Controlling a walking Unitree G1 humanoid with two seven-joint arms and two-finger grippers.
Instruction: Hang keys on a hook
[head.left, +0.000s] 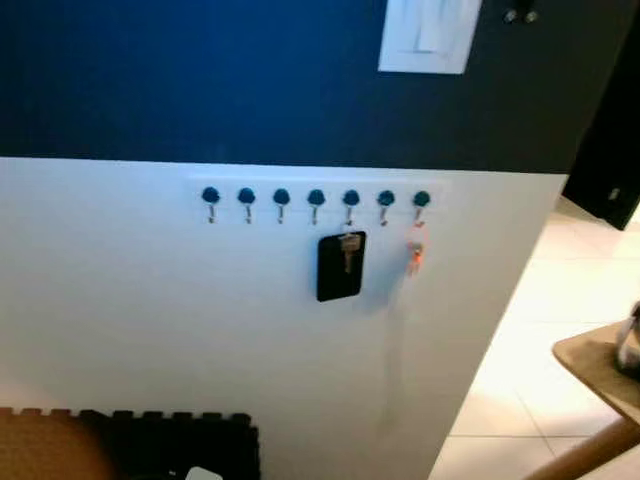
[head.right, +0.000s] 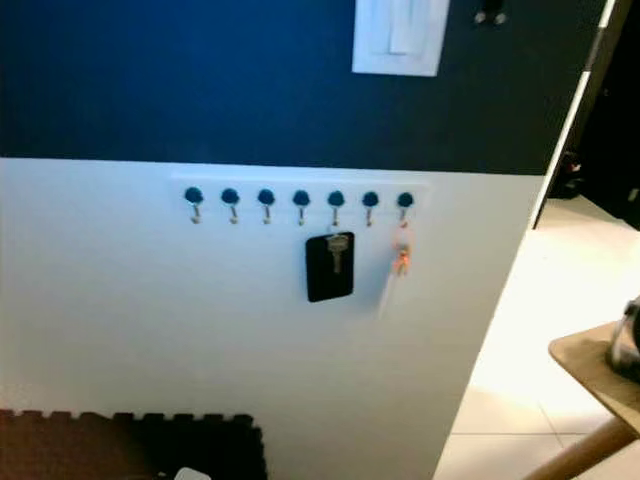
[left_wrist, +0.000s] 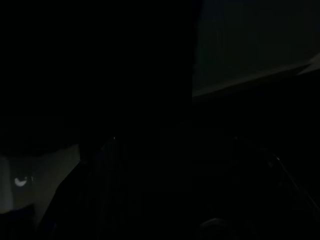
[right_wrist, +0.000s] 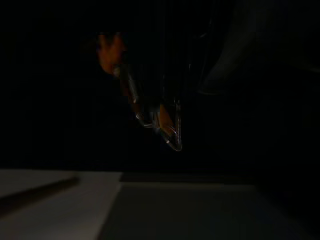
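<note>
Row of seven blue-knobbed hooks (head.left: 315, 200) on white wall panel, silver key with black tag (head.left: 341, 265) on fifth hook, orange keys (head.left: 415, 252) on seventh, right wrist view dim, metallic orange-tinted shape hanging there, both grippers' finger states impossible to tell

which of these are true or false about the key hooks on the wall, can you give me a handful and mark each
1. The row of hooks has seven blue-capped hooks. True.
2. A black tag with a silver key hangs from the fifth hook counting from the left. True.
3. The orange key set hangs on the leftmost hook. False: it hangs on the rightmost one.
4. The four hooks on the left each hold keys. False: they are bare.
5. The wall is dark above the hooks and white below. True.
</note>
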